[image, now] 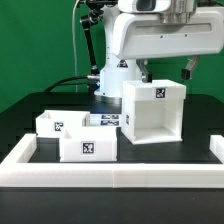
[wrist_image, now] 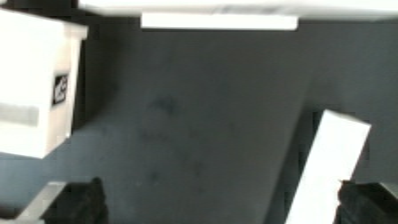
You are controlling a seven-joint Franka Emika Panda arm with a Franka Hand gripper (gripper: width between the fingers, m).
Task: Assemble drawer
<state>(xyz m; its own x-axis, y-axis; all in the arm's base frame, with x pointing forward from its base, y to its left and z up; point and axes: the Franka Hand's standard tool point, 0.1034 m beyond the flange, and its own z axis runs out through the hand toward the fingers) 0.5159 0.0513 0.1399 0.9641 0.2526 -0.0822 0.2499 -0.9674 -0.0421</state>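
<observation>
The drawer's tall white housing [image: 152, 110] stands on the black table at the exterior view's right, its open side facing front and a tag on its top edge. Two small open-topped trays [image: 58, 124] [image: 88, 144] sit side by side at the left, each with tags. In the wrist view a white tagged block [wrist_image: 36, 85], apparently the housing, lies to one side. My gripper [wrist_image: 219, 208] is open and empty above bare table, with one dark fingertip [wrist_image: 71, 205] showing at each side. In the exterior view the arm [image: 160, 35] hangs above the housing and the gripper's dark fingers show.
A low white rail [image: 110, 176] edges the table at the front and sides; strips of it show in the wrist view [wrist_image: 338, 165] [wrist_image: 214, 19]. The marker board [image: 108, 120] lies flat behind the trays. Black cables run at the back left.
</observation>
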